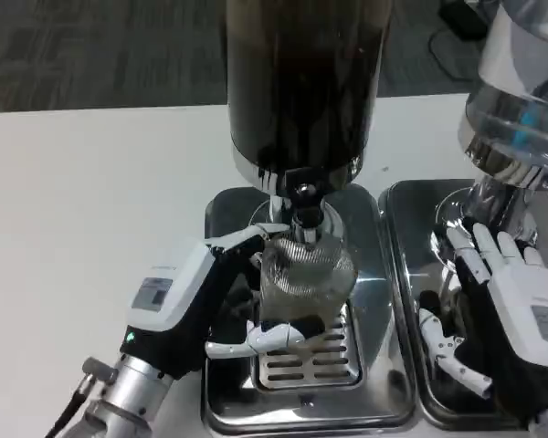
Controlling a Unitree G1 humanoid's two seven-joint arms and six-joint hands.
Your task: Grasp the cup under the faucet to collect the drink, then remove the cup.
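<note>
Two hands over steel drip trays. At lower centre, the left hand (221,297) grips the clear ribbed cup (303,274), fingers wrapped around its sides; the cup stands on the slotted tray (306,365) directly under the faucet (301,196) of the dark dispenser (301,82), whose top is cut off. At right, the right hand (493,292) rests with fingers spread, holding nothing, partly cropped beside a second dispenser (521,91).
</note>
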